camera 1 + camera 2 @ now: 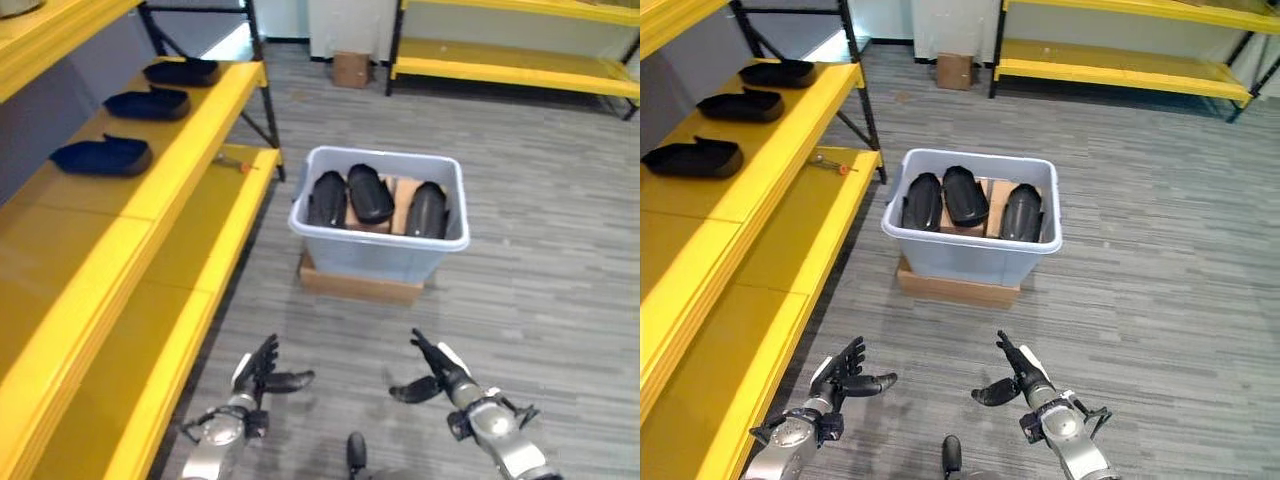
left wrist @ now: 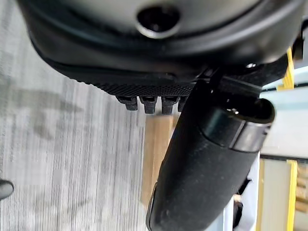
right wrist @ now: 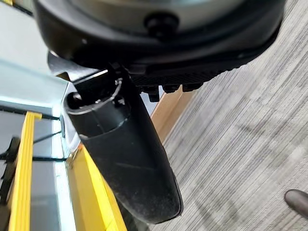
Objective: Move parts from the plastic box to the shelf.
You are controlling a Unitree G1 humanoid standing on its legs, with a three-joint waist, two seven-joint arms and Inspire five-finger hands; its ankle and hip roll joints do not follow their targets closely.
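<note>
Three black curved parts (image 1: 370,192) are standing side by side in the pale grey plastic box (image 1: 380,255), leaning against brown cardboard inside it. Three more black parts (image 1: 102,155) are lying in a row, apart, on the yellow shelf (image 1: 150,210).

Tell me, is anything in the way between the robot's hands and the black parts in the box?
Nothing visible is. The left hand and right hand hang open above bare floor, short of the plastic box. Three black parts stand in the box, which has no lid.
</note>
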